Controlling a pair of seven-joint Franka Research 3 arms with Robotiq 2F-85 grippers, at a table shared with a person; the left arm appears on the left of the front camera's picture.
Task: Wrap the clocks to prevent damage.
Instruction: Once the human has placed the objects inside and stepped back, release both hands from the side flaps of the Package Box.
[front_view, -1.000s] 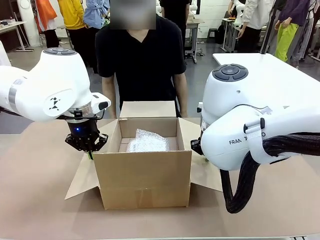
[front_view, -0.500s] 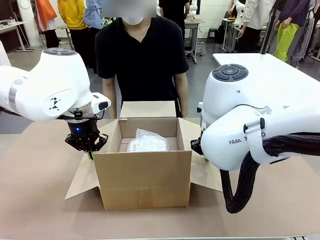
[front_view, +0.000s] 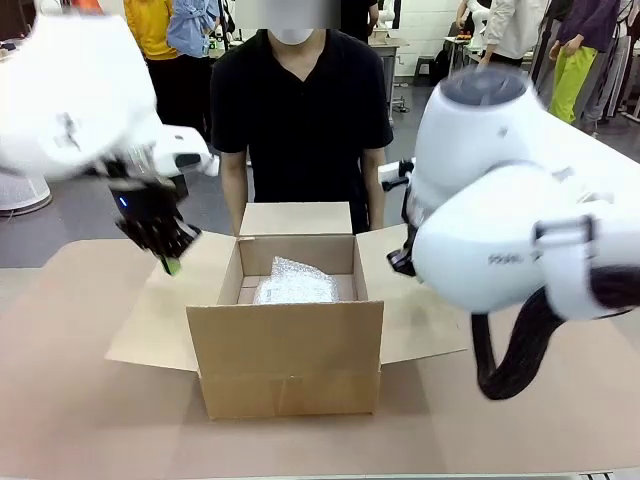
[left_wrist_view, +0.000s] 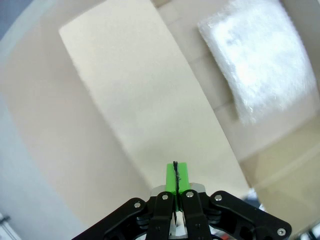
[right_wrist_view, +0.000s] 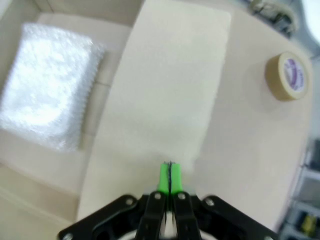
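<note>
Both of your grippers are pinched fully shut, holding nothing.
Your left gripper (front_view: 170, 262) hangs left of centre over an open flap of the box (front_view: 285, 350); your right gripper (right_wrist_view: 169, 172) is above the opposite flap. The bubble-wrapped bundle (front_view: 295, 283) lies inside the box, mid-frame.

Brown table (front_view: 70, 420), open cardboard box (front_view: 285, 355) on it, tape roll (right_wrist_view: 289, 76) nearby

2 glossy white arms (front_view: 70, 110), black tools (left_wrist_view: 175, 166), green pads (right_wrist_view: 164, 180)
</note>
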